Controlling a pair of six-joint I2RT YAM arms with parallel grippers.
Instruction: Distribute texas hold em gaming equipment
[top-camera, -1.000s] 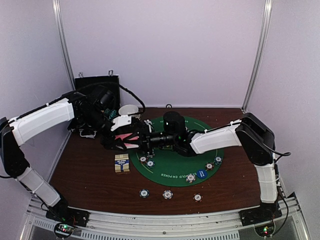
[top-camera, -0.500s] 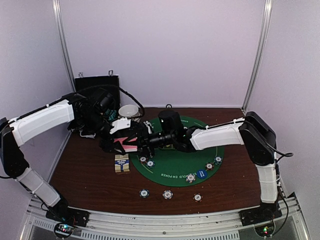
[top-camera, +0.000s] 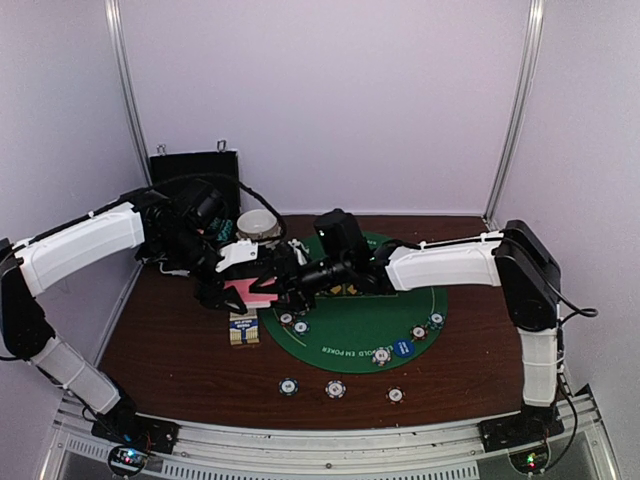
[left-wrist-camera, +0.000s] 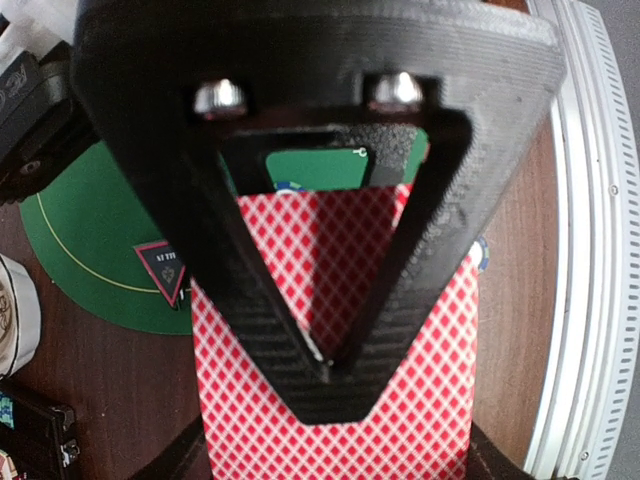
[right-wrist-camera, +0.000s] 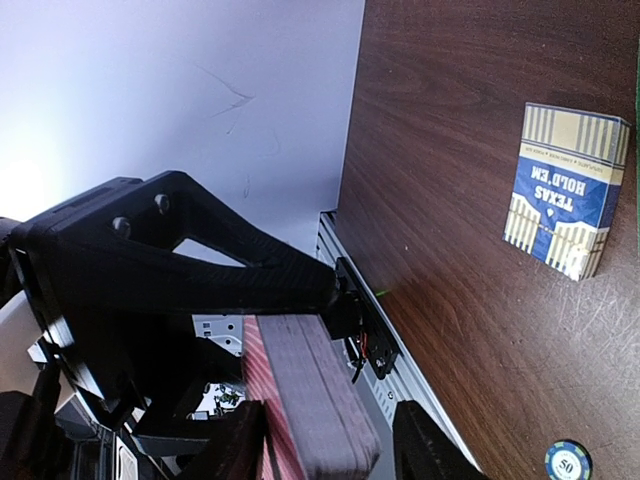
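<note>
My left gripper is shut on a deck of pink-backed cards and holds it above the table, left of the green mat. In the left wrist view the deck lies clamped under a black finger. My right gripper is open with its fingers on either side of the deck. One finger is against the deck, the other stands apart from it. Striped chips lie near the front edge and on the mat. A blue button and a red-triangle marker are on the mat.
A Texas Hold'em card box lies on the wood under the grippers and also shows in the right wrist view. A white bowl and a black case stand at the back left. The metal rail runs along the front.
My right gripper has barely moved and still straddles the deck. My left gripper has shifted slightly with the deck, which now lies flatter.
</note>
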